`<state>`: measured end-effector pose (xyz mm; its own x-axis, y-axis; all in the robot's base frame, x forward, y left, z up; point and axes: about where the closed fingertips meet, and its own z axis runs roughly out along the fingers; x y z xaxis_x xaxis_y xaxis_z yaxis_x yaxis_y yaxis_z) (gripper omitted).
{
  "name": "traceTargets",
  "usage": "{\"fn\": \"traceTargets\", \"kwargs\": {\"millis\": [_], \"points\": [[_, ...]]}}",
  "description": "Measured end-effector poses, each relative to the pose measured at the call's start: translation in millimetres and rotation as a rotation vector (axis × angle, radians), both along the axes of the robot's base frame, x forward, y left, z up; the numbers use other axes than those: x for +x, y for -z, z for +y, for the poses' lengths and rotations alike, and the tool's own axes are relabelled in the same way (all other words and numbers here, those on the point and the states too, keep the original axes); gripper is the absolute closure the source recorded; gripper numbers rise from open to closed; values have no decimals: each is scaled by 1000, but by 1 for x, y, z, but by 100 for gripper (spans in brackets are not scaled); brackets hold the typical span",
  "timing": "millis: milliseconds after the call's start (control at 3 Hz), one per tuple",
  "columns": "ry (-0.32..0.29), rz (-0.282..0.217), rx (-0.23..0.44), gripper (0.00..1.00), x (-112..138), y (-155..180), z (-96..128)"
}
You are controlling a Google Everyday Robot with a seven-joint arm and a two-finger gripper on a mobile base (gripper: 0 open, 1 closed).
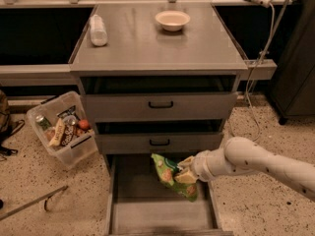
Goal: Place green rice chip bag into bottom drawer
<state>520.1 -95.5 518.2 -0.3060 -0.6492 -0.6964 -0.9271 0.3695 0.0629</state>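
The green rice chip bag (172,176) is crumpled, bright green with tan chip pictures. It hangs over the right half of the open bottom drawer (138,210), a long grey tray pulled out at floor level. My gripper (185,172) comes in from the right on a white arm and is shut on the bag's right edge, holding it well above the drawer floor, in front of the lower drawer front.
Two shut grey drawer fronts (160,105) with black handles sit above. On the cabinet top are a white bowl (172,19) and a lying white bottle (98,30). A clear bin of snacks (64,129) stands on the floor to the left. A cable (256,73) hangs at right.
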Motion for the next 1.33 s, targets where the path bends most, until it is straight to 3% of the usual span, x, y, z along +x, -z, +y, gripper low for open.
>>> {"fn": "traceTargets", "kwargs": {"millis": [333,1000,1333], "points": [[40,63,31,100,-6,69,-4],[71,85,35,100,-12,88,-4],[140,171,-5,100,-35,158,0]]}}
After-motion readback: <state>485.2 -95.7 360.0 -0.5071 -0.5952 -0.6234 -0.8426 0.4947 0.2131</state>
